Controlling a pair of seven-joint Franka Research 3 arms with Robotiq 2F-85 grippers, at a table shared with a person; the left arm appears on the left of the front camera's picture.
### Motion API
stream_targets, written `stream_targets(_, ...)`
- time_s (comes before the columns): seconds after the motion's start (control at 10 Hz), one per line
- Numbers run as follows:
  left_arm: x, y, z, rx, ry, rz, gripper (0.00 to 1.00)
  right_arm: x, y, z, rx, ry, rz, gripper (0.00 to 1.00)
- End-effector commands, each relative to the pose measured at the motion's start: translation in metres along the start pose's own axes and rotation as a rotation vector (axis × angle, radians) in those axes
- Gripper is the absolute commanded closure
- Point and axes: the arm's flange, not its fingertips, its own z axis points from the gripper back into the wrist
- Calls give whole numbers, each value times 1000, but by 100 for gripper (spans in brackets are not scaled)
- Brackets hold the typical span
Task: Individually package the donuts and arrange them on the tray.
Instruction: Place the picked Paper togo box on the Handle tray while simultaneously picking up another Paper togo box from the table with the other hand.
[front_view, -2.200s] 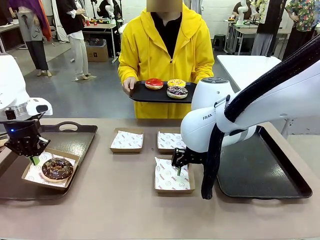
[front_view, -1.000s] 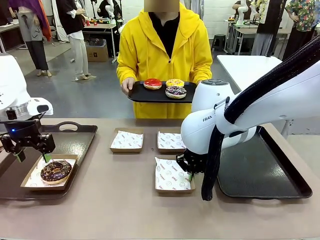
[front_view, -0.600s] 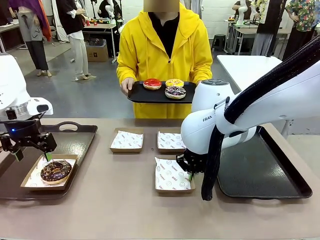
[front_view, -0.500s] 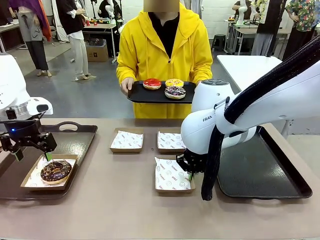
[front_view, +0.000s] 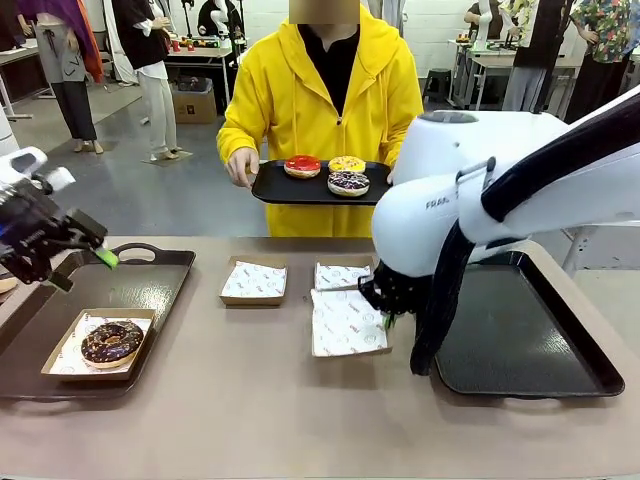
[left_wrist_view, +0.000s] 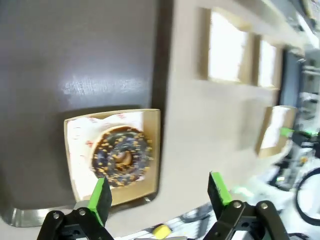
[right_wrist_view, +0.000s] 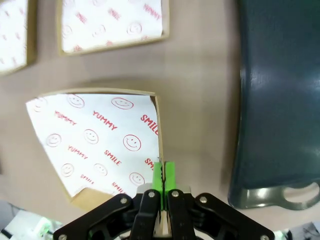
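- Two red words, YUMMY and SMILE, repeat among smiley faces on the liner of the paper-lined box in my right wrist view.
- "FRAN" is the part of a name I can read on my right arm from the front.
- My right gripper is clamped on that box's cardboard edge, green pads pressed together, with the right tray just beside it.
- Two more lined boxes lie past the gripped one.
- From the front, a person at the far side holds a black tray carrying the red-iced donut, the yellow-iced donut and the dark sprinkled donut.
- My left wrist camera looks down on the chocolate-iced donut, which sits in its own box on the left tray, near the tray's corner.
- My left gripper is spread wide and holds nothing.
- It hangs tilted above the left tray's outer edge, well clear of the donut.
- My right arm bends down over the table's middle.
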Motion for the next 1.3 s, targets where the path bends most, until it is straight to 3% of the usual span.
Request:
stream_targets(0.0, -1, 25, 25, -237, -10, 40, 0, 12, 0, 39, -25, -33, -40, 100)
stream_targets(0.2, -10, 63, 54, -434, -3, 84, 0, 44, -2, 96, 14, -50, -44, 100)
stream_targets(0.5, -34, 102, 72, -568, -13, 83, 0, 88, 0, 143, 76, -40, -48, 100)
stream_targets(0.8, -53, 130, 80, -650, -54, 114, 0, 132, 12, 152, 60, 29, -25, 100)
stream_targets(1.2, -71, 148, 85, -682, -103, 136, 0, 181, 19, 129, 13, 114, -48, 100)
